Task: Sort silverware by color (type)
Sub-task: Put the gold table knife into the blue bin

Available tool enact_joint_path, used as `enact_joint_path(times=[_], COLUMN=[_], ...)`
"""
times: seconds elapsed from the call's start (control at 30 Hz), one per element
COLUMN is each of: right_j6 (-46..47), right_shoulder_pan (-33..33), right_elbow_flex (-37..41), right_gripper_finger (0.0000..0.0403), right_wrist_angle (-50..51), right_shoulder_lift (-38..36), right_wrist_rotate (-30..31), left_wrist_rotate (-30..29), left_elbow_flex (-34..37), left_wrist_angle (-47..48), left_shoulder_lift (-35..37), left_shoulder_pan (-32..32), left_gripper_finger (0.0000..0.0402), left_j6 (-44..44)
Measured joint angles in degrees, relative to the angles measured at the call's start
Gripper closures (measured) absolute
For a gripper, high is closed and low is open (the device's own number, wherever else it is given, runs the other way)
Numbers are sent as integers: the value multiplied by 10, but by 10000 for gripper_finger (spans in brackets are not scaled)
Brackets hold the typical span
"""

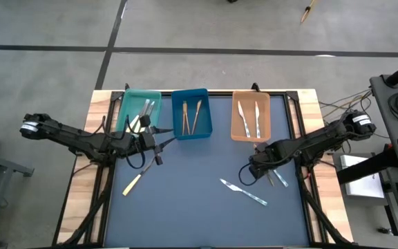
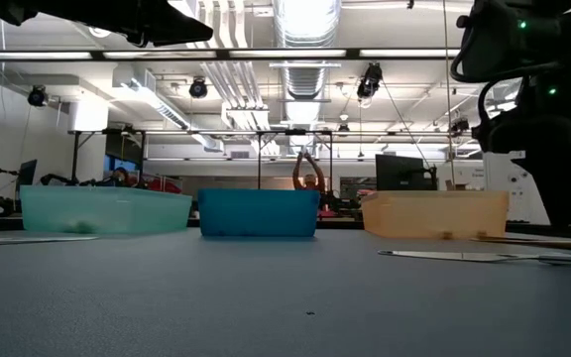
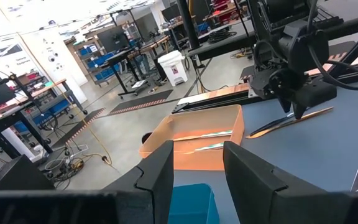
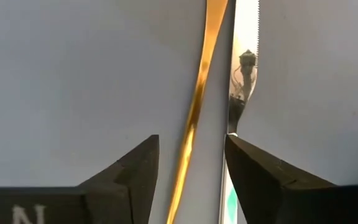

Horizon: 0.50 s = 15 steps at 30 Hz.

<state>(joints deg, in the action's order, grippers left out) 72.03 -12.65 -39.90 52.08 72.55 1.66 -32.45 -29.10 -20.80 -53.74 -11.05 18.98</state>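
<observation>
I count the sorting as well begun but not finished; the teal tray (image 1: 131, 104) holds a few pale pieces, the blue tray (image 1: 191, 113) holds three gold-coloured metal ones, and the orange tray (image 1: 251, 116) holds two silver pieces with light handles. Loose silverware is left on the dark mat (image 1: 199, 207): a cream-handled knife (image 1: 132, 184) lies near my left side, a silver knife with a pale blue handle (image 1: 244, 192) lies toward the middle front, and two more pieces lie side by side under my right arm.

My right gripper (image 4: 190, 163) hovers over that pair with its fingers spread and nothing between them; a golden-brown piece (image 4: 197, 106) runs between the fingers and a serrated silver knife (image 4: 246, 68) lies just beside it, so close that I judge it awkward to take one alone. My left gripper (image 3: 197, 165) hangs near the teal tray, jaws parted and empty.

Much is hard to read; the pair under my right arm is mostly covered from above; the teal tray's contents overlap, so I cannot count them; from table height the trays' walls hide what is inside.
</observation>
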Motion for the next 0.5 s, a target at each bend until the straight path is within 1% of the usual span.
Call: enact_joint_path(times=[0.13,0.5], right_j6=[5,19], right_shoulder_pan=[0,0], right_elbow_flex=[12,60], right_gripper_finger=[229,237], right_wrist_angle=[-21,-96], right_shoulder_lift=[0,0], right_wrist_rotate=[9,9], left_wrist_rotate=[0,0], left_elbow_flex=[0,0], left_wrist_angle=[0,0], left_shoulder_lift=[0,0], left_shoulder_pan=[0,0], left_gripper_finger=[280,280], left_j6=[0,0])
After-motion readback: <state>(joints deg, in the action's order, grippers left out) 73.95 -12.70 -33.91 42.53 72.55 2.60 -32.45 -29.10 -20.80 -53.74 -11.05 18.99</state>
